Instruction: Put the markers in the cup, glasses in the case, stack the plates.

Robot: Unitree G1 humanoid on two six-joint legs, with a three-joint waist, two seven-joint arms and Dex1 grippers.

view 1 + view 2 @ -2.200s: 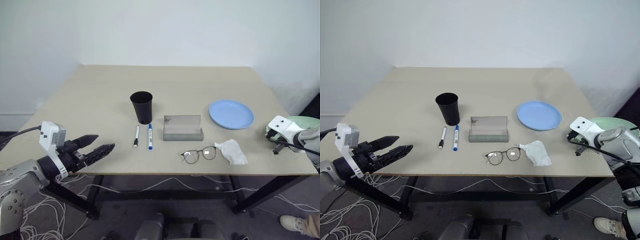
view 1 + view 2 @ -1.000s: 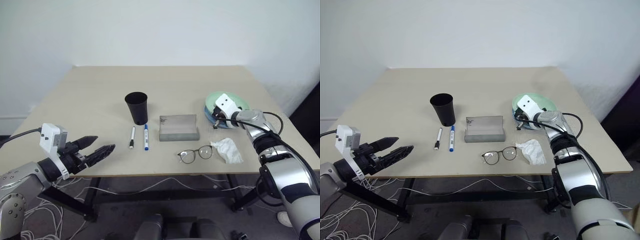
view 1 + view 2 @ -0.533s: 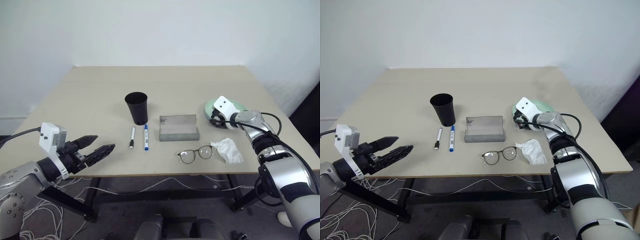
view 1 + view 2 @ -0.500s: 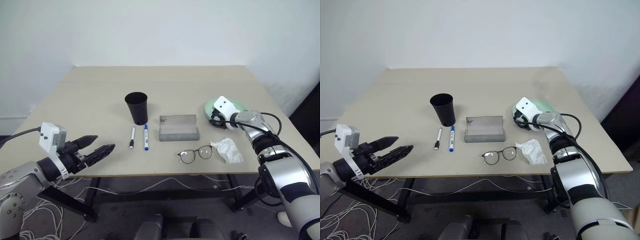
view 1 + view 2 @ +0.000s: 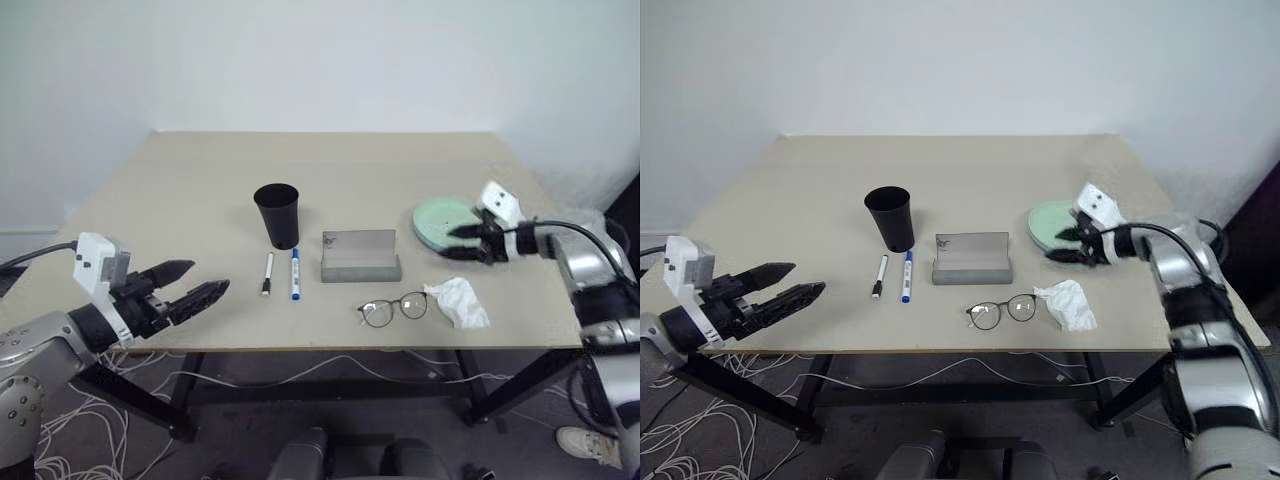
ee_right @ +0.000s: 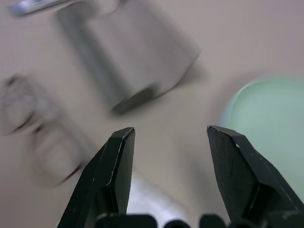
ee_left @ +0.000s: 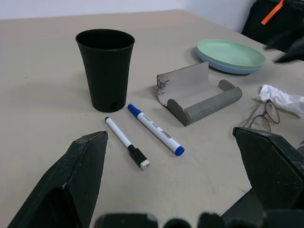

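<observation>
With both empty grippers, left (image 5: 205, 291) and right (image 5: 462, 243), spread, the fragile glasses (image 5: 396, 308) at 6 o'clock should be taken by the bridge.

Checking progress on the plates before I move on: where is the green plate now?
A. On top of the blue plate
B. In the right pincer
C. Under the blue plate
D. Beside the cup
A: the green plate lies on the blue plate, whose rim shows beneath it.
</observation>
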